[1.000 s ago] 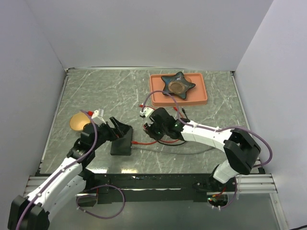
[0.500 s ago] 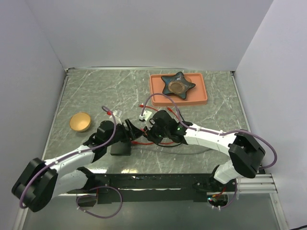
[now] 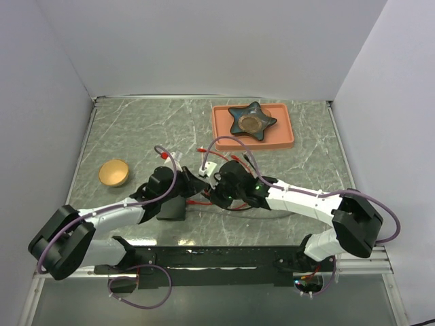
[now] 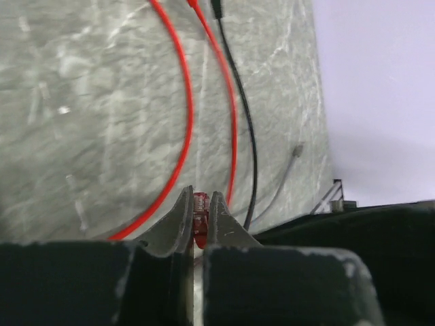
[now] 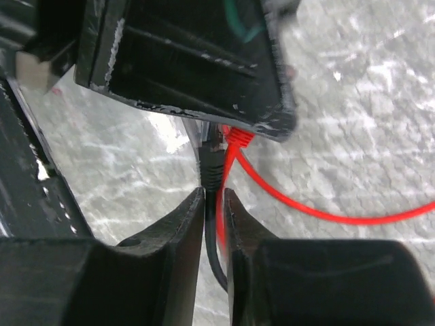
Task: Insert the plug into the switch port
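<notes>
The switch (image 3: 171,209) is a flat black box lying near the front of the table. Just right of it, my left gripper (image 3: 196,188) is shut on a red plug (image 4: 199,212), pinched between the fingertips (image 4: 183,212), with its red cable (image 4: 185,122) looping away over the table. My right gripper (image 3: 213,195) faces the left gripper closely. Its jaws stand slightly apart around the red plug's cable (image 5: 216,234), and the black plug (image 5: 212,163) lies on the table below the grippers.
An orange tray (image 3: 285,139) with a dark star-shaped dish (image 3: 251,121) sits at the back. A golden bowl (image 3: 113,172) stands at the left. Red and black cables (image 3: 234,204) lie coiled under the right arm. A thin grey cable (image 4: 285,178) lies near the table edge.
My left arm has swung right from beside the bowl, and its gripper has closed on the red plug. The right gripper has shifted slightly and loosened around the red plug's cable.
</notes>
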Tool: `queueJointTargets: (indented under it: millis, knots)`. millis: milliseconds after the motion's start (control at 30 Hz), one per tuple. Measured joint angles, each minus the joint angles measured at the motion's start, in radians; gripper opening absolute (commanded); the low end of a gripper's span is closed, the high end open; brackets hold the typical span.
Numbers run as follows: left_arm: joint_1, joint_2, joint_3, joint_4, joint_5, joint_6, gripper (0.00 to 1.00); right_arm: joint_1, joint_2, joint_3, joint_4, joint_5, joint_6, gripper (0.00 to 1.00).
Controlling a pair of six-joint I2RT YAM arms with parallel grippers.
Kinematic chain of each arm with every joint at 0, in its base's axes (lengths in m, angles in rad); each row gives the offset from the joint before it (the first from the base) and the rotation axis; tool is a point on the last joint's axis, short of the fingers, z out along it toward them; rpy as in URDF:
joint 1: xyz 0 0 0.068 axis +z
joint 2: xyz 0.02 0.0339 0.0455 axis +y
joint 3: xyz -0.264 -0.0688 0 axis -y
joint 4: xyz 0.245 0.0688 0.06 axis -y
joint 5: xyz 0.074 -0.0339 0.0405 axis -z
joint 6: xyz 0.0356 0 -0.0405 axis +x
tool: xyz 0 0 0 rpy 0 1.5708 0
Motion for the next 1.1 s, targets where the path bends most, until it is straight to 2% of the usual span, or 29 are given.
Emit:
queueJointTargets:
  millis: [67,100,167,200,267,400,733,767,833,867,967,1033,1100]
  knots:
    - [-0.015,0.019,0.023,0.003,-0.008,0.006,0.01,0.001,-0.003,-0.002,-0.007,0.021,0.006,0.62]
    - [-0.019,0.023,0.027,0.003,-0.013,0.006,0.01,0.003,-0.005,-0.002,-0.005,0.038,0.007,0.75]
    - [-0.027,0.023,0.028,-0.006,-0.035,0.006,0.01,0.005,-0.013,-0.002,-0.005,0.076,0.013,0.86]
    - [-0.03,0.022,0.028,-0.012,-0.046,0.006,0.01,0.005,-0.016,-0.002,-0.004,0.094,0.014,0.94]
    - [-0.036,0.013,0.028,-0.031,-0.07,0.007,0.01,0.005,-0.024,-0.002,-0.004,0.119,0.018,0.99]
    - [-0.043,-0.037,0.028,-0.066,-0.109,0.011,0.01,0.005,-0.045,-0.002,-0.001,0.158,0.025,0.99]
    - [-0.045,-0.129,0.028,-0.088,-0.146,0.013,0.01,0.005,-0.048,-0.002,0.031,0.168,0.069,0.89]
    - [-0.045,-0.134,0.028,-0.089,-0.146,0.013,0.01,0.005,-0.048,-0.002,0.04,0.163,0.079,0.82]
    - [-0.045,-0.138,0.028,-0.089,-0.149,0.013,0.01,0.005,-0.047,0.001,0.054,0.156,0.092,0.75]
    - [-0.045,-0.14,0.028,-0.089,-0.15,0.013,0.01,0.005,-0.045,0.006,0.058,0.151,0.1,0.65]
    - [-0.045,-0.14,0.028,-0.089,-0.15,0.014,0.01,0.005,-0.014,0.042,0.072,0.141,0.124,0.54]
    - [-0.045,-0.141,0.028,-0.089,-0.15,0.014,0.01,0.005,0.013,0.07,0.074,0.137,0.138,0.53]
    - [-0.046,-0.142,0.028,-0.089,-0.15,0.014,0.01,0.005,0.038,0.091,0.088,0.132,0.152,0.41]
